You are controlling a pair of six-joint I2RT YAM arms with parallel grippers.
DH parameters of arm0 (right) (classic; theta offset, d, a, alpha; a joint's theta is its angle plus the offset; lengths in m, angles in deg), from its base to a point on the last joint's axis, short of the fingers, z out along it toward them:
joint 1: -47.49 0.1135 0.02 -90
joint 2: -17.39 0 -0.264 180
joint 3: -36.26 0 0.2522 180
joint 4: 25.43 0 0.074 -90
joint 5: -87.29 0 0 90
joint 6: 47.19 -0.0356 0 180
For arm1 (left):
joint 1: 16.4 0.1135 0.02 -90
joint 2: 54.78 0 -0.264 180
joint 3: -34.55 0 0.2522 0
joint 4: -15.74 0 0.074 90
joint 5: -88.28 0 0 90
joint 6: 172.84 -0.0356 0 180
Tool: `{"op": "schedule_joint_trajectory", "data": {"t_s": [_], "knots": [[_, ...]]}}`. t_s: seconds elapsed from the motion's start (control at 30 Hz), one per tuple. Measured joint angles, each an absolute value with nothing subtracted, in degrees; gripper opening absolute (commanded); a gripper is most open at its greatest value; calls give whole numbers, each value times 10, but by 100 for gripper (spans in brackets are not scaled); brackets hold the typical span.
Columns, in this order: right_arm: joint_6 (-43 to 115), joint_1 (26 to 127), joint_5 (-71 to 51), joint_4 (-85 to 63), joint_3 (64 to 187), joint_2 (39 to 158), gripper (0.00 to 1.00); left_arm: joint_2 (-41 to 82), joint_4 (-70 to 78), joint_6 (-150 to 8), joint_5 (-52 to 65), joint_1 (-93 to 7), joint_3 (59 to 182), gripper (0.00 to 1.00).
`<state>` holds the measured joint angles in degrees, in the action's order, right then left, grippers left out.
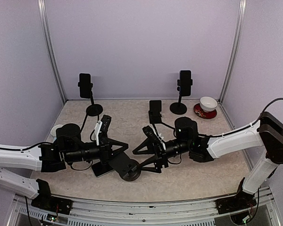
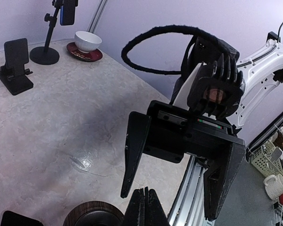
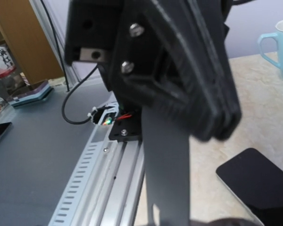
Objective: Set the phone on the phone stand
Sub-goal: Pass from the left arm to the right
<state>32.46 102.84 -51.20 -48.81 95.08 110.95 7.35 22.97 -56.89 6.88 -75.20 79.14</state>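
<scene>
The flat black phone (image 1: 100,168) lies on the pale stone table (image 1: 203,165), beside the round dark stand (image 1: 130,173). My right gripper (image 2: 170,203) is wide open and holds nothing. My left gripper (image 2: 144,203) is squeezed closed.

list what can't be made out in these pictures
1. loose phone: top view, partly under the left gripper; right wrist view, cut by the bottom-right corner.
2. round stand base: top view, the stand's tilted plate and a right gripper fingertip cover its middle; left wrist view, cut by the bottom edge.
3. mug: right wrist view, cut by the right edge.
4. black shapes: right wrist view, blurred, too close to identify.
</scene>
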Motion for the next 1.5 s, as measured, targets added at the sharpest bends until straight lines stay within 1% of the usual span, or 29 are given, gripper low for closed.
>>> {"op": "schedule_joint_trajectory", "data": {"t_s": [0.17, 0.27, 0.37, 0.53, 0.6, 0.7, 0.73, 0.77, 0.97, 1.0, 1.1, 1.13, 1.17, 1.23, 1.3, 1.37, 1.43, 1.5], "knots": [[315, 1032, -516, -502, 951, 1119, 78, 100, 253, -565, 69, -769, 805, 0], [312, 1034, -517, -506, 951, 1123, 69, 111, 264, -563, 69, -775, 812, 0], [313, 1034, -520, -507, 951, 1126, 57, 120, 271, -563, 69, -780, 819, 0], [311, 1035, -535, -507, 952, 1139, 29, 124, 275, -563, 69, -783, 826, 0], [308, 1036, -542, -506, 952, 1144, 23, 124, 275, -563, 69, -783, 826, 0], [306, 1036, -550, -505, 954, 1147, 9, 124, 275, -563, 69, -783, 826, 0], [303, 1036, -553, -506, 955, 1148, 2, 124, 275, -563, 69, -783, 826, 0], [301, 1036, -555, -506, 957, 1149, 0, 124, 276, -563, 70, -784, 826, 0], [288, 1036, -582, -502, 962, 1155, 0, 124, 276, -566, 78, -788, 826, 0], [287, 1036, -583, -503, 962, 1155, 0, 124, 276, -566, 78, -788, 826, 6], [285, 1036, -585, -502, 963, 1155, 0, 123, 276, -566, 74, -789, 827, 46], [285, 1036, -585, -501, 963, 1155, 0, 123, 275, -566, 70, -789, 828, 57], [285, 1037, -585, -500, 963, 1155, 0, 121, 273, -566, 66, -788, 829, 66], [286, 1037, -584, -499, 963, 1155, 0, 114, 270, -564, 58, -788, 832, 80], [287, 1037, -582, -495, 963, 1155, 0, 101, 266, -563, 50, -788, 832, 89], [292, 1037, -575, -488, 963, 1155, 0, 85, 264, -559, 39, -788, 832, 95], [299, 1037, -563, -481, 963, 1154, 0, 73, 263, -552, 28, -788, 832, 99], [306, 1037, -545, -474, 962, 1149, 0, 59, 258, -540, 10, -788, 832, 99]]}}
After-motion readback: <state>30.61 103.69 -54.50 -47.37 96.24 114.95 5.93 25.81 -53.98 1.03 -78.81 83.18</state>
